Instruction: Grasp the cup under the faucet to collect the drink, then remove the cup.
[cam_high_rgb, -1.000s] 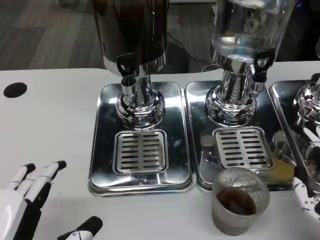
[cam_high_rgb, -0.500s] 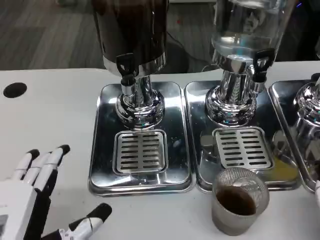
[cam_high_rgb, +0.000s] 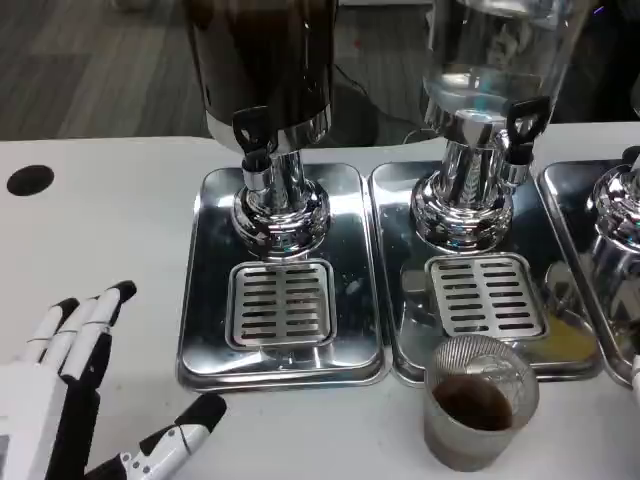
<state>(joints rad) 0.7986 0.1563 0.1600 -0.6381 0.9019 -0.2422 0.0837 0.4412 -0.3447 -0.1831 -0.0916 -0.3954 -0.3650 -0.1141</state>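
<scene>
The left robot hand (cam_high_rgb: 60, 400) hovers spread and empty above the surface (cam_high_rgb: 100, 250). The cup (cam_high_rgb: 478, 415) with drink stands off the tray (cam_high_rgb: 480, 210), so removal looks done.

You see the left hand (cam_high_rgb: 60, 400) cut off by the lower left corner. The dark dispenser (cam_high_rgb: 265, 70) and clear dispenser (cam_high_rgb: 490, 60) lose their tops at the upper edge, and the third dispenser (cam_high_rgb: 620, 220) is cropped at the right edge.
</scene>
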